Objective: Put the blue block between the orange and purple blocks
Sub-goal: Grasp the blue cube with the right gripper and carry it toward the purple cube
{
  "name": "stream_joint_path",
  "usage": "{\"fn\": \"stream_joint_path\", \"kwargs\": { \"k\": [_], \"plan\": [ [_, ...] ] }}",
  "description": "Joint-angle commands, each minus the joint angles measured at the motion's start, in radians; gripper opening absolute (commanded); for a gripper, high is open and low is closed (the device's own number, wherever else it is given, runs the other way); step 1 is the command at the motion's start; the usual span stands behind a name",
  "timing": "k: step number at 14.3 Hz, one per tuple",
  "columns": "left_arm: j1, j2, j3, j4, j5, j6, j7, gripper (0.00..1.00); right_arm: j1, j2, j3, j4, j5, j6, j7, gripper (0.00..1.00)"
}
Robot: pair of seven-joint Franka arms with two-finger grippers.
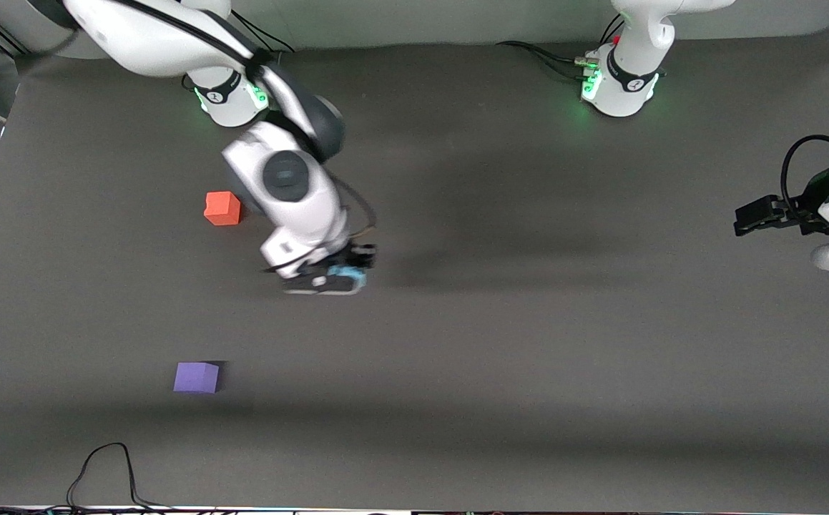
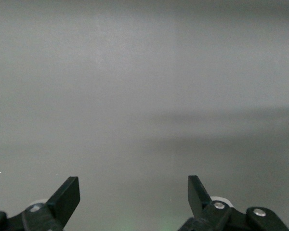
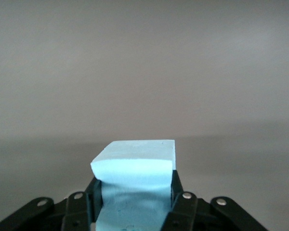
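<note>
The right gripper pinches the blue block mid-frame (left gripper waits, fingers wide); a slack pinch could drop it short of the orange block and purple block.

Three small matte cubes are counted: 1 light sky-blue cube, 1 orange-red cube, 1 violet-purple cube. Two white robot arms are seen, w/ 2 two-finger grippers: right gripper, left gripper. One dark grey table mat is seen. One black cable loop is counted at the mat's edge nearest the front camera.
</note>
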Motion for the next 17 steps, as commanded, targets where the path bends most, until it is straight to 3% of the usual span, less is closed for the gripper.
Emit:
{"fn": "stream_joint_path", "kwargs": {
  "k": [1, 3, 4, 8, 10, 13, 15, 16, 17],
  "plan": [
    [-0.011, -0.04, 0.009, -0.028, 0.004, -0.01, 0.016, 1.0, 0.008, -0.162, -0.2, -0.187, 0.16, 0.066, -0.264, 0.3],
    [-0.006, -0.041, 0.006, -0.029, 0.004, -0.011, 0.02, 1.0, 0.01, -0.224, -0.323, -0.336, 0.292, 0.17, -0.458, 0.3],
    [0.0, -0.043, -0.001, -0.029, 0.004, -0.011, 0.022, 1.0, 0.011, -0.242, -0.378, -0.411, 0.316, 0.238, -0.536, 0.3],
    [-0.003, -0.055, -0.002, -0.034, 0.006, -0.028, 0.022, 1.0, 0.007, -0.19, -0.515, -0.605, 0.32, 0.496, -0.746, 0.3],
    [-0.002, -0.06, -0.002, -0.034, 0.006, -0.028, 0.022, 1.0, 0.005, -0.149, -0.549, -0.616, 0.323, 0.544, -0.798, 0.3],
    [-0.002, -0.057, -0.002, -0.04, 0.006, -0.027, 0.022, 1.0, 0.007, -0.114, -0.551, -0.616, 0.41, 0.561, -0.828, 0.31],
    [-0.002, -0.057, -0.002, -0.042, 0.006, -0.022, 0.022, 1.0, 0.007, -0.091, -0.551, -0.618, 0.419, 0.602, -0.851, 0.33],
    [-0.002, -0.057, -0.002, -0.042, 0.006, -0.021, 0.02, 1.0, 0.007, -0.086, -0.551, -0.618, 0.419, 0.602, -0.854, 0.39],
    [-0.002, -0.057, -0.002, -0.042, 0.006, -0.019, 0.022, 1.0, 0.005, -0.084, -0.551, -0.616, 0.421, 0.602, -0.854, 0.79]
  ]
}}
